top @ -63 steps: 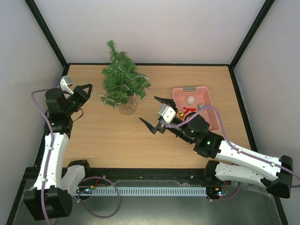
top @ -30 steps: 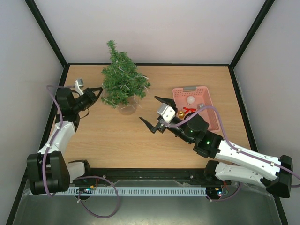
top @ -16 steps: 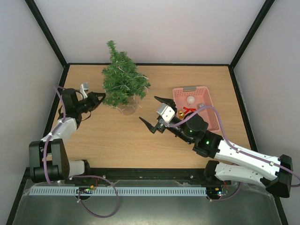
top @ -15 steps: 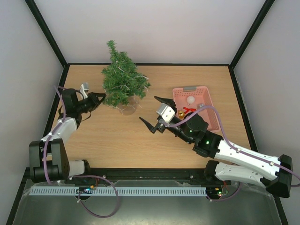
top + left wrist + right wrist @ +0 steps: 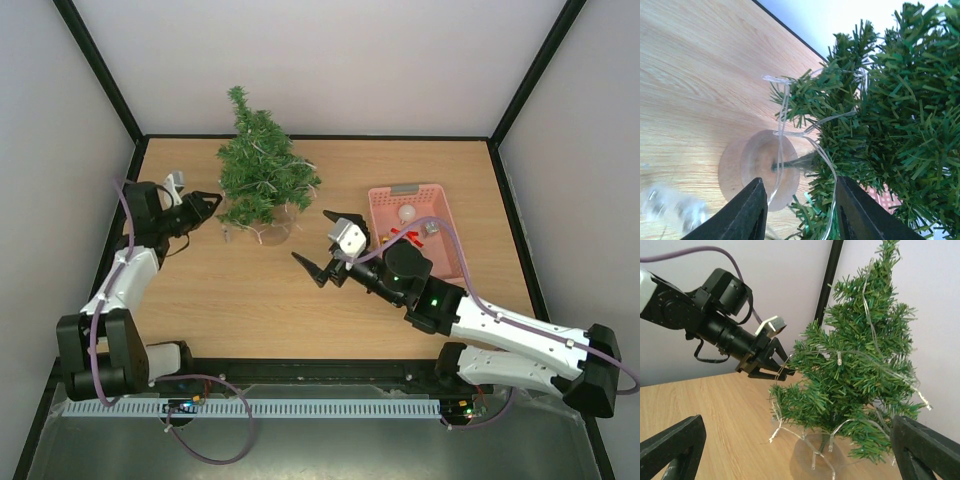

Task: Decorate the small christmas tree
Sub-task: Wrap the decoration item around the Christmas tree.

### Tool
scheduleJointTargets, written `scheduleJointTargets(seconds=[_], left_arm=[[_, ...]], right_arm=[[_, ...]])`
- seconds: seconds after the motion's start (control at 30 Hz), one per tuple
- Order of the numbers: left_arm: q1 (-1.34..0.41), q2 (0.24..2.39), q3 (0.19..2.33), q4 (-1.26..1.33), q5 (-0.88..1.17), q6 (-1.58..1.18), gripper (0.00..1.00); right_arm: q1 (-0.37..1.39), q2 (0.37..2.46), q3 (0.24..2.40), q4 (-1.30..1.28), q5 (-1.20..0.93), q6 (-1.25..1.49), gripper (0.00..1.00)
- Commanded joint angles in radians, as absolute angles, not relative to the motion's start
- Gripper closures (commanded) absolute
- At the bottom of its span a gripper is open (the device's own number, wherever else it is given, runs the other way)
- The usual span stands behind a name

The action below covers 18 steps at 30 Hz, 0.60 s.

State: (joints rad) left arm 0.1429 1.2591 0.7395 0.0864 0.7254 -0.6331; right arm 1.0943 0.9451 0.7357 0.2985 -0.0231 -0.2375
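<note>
Clear blurred object (image 5: pixel 670 210) unidentifiable | small christmas tree (image 5: pixel 900 110) cropped right

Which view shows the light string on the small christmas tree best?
Right wrist: the light string drapes the whole small christmas tree, seen side-on. Left wrist shows only loops near the base; top external, faint strands.

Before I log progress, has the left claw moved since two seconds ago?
Yes. The left claw has moved rightward, closer to the small christmas tree.
</note>
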Motion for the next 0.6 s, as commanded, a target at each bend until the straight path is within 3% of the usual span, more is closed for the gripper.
scheduleJointTargets(seconds=[0.0, 0.2, 0.37, 0.57], left_arm=[[0.157, 1.193, 0.779, -0.021, 0.611, -0.618, 0.6], [0.167, 1.102, 0.828, -0.014, 0.469, -0.633, 0.55], [0.166, 1.136, 0.883, 0.116, 0.597, -0.59, 0.51], [0.166, 1.303, 1.018, 0.147, 0.766, -0.547, 0.51]], right_arm=[[1.1, 0.964, 0.732, 0.335, -0.002, -0.14, 0.02], [1.101, 0.977, 0.733, 0.347, 0.066, 0.018, 0.02], [1.1, 1.029, 0.723, 0.359, 0.119, 0.267, 0.04], [1.101, 1.091, 0.751, 0.326, 0.096, 0.326, 0.08]])
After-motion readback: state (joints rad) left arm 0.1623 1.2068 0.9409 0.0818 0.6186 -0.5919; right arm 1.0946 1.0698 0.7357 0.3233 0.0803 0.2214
